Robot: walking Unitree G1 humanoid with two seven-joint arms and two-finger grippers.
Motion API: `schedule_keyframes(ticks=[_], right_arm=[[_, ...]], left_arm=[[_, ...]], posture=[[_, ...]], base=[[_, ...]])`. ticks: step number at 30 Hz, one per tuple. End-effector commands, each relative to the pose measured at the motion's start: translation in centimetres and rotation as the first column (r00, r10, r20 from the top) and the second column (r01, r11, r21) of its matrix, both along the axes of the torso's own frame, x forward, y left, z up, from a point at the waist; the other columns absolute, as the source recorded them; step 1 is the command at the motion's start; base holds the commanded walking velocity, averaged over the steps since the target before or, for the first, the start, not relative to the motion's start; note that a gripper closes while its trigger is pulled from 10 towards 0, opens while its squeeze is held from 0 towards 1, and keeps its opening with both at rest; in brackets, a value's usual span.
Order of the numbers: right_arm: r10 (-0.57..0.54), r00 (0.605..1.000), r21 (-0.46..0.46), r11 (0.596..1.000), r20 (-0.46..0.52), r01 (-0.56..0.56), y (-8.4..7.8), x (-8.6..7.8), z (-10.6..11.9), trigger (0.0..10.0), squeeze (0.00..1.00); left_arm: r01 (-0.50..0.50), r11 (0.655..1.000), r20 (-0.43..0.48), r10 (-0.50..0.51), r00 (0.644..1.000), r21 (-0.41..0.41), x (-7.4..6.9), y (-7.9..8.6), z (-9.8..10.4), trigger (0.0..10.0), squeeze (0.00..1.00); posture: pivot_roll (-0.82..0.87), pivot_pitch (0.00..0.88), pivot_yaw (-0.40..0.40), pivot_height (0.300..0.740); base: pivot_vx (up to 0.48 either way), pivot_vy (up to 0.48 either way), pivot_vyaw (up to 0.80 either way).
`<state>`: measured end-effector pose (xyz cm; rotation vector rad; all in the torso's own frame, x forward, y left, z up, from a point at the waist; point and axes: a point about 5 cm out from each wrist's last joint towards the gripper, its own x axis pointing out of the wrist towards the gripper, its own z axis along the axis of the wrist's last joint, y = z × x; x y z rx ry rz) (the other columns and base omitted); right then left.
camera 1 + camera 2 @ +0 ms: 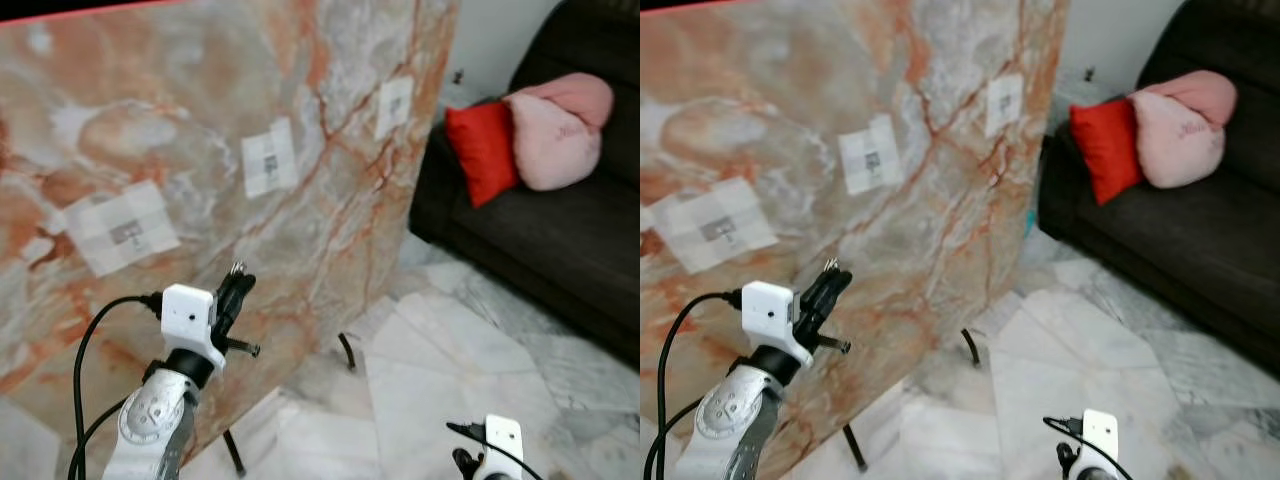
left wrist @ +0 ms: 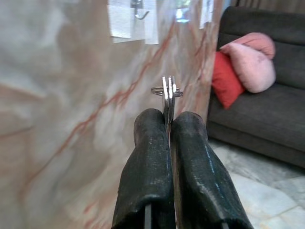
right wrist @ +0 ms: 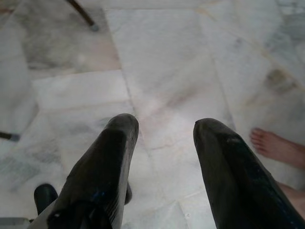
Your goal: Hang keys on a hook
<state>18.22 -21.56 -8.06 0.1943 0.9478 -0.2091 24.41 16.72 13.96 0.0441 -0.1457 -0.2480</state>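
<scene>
My left gripper [image 1: 238, 280] is raised in front of a tilted marble-patterned panel [image 1: 200, 90] and is shut on a set of keys [image 2: 167, 93]. The key ring and blades stick out past the fingertips. The panel carries three white patches, each with a small metal hook: one at the left [image 1: 128, 233], one in the middle [image 1: 270, 160] and one at the right [image 1: 394, 103]. The gripper's tip sits below and between the left and middle hooks. In the left wrist view one hook [image 2: 138, 12] is ahead of the keys. My right gripper [image 3: 164, 129] hangs low over the floor, open and holding nothing.
The panel stands on thin black legs [image 1: 346, 350] on a pale marble-tile floor [image 1: 470, 360]. A dark sofa [image 1: 560, 230] with a red cushion [image 1: 482, 150] and a pink cushion [image 1: 560, 125] is at the right. A person's bare foot [image 3: 274, 145] is on the floor near my right gripper.
</scene>
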Motion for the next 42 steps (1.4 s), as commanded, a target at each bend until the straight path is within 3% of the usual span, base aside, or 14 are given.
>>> schedule_keyframes(ticks=[1, 5, 14, 22, 31, 42], right_arm=[[-0.002, 1.000, -0.007, 1.000, 0.006, 0.002, -0.3, 0.1, 0.1, 10.0, 0.00], [-0.001, 1.000, -0.007, 1.000, 0.005, 0.001, -0.3, 0.1, 0.1, 10.0, 0.00], [-0.002, 1.000, -0.008, 1.000, 0.013, 0.002, -0.3, 0.1, 0.1, 10.0, 0.00], [0.002, 1.000, -0.010, 1.000, 0.011, -0.002, -0.3, 0.2, 0.1, 10.0, 0.00], [0.004, 1.000, -0.011, 1.000, 0.012, -0.004, -0.2, 0.2, 0.1, 10.0, 0.00], [0.009, 1.000, -0.014, 1.000, 0.011, -0.009, -0.2, 0.1, 0.1, 10.0, 0.00]], left_arm=[[-0.024, 1.000, 0.018, 0.024, 1.000, -0.001, 0.1, 0.5, 0.3, 10.0, 0.00], [-0.051, 0.999, 0.025, 0.051, 0.998, -0.018, 0.1, 1.0, 0.5, 10.0, 0.00], [-0.094, 0.995, 0.042, 0.095, 0.995, -0.036, -0.5, 1.8, 0.5, 10.0, 0.00], [-0.233, 0.972, 0.068, 0.235, 0.970, -0.037, -0.8, 3.6, 0.9, 10.0, 0.00], [-0.206, 0.978, 0.059, 0.206, 0.977, -0.013, -1.3, 3.2, 0.4, 10.0, 0.00], [-0.244, 0.970, 0.043, 0.244, 0.969, 0.012, -2.3, 3.5, -0.2, 10.0, 0.00]], posture=[[0.11, 0.000, -0.078, 0.740], [0.11, 0.000, -0.079, 0.740], [0.11, 0.000, -0.076, 0.740], [0.12, 0.000, -0.077, 0.740], [0.12, 0.000, -0.075, 0.740], [0.12, 0.000, -0.073, 0.740]], base=[[0.000, 0.000, -0.80], [0.000, 0.000, -0.80], [0.000, 0.000, 0.00], [0.000, 0.000, 0.00], [0.000, 0.000, 0.00], [0.000, 0.000, 0.00]])
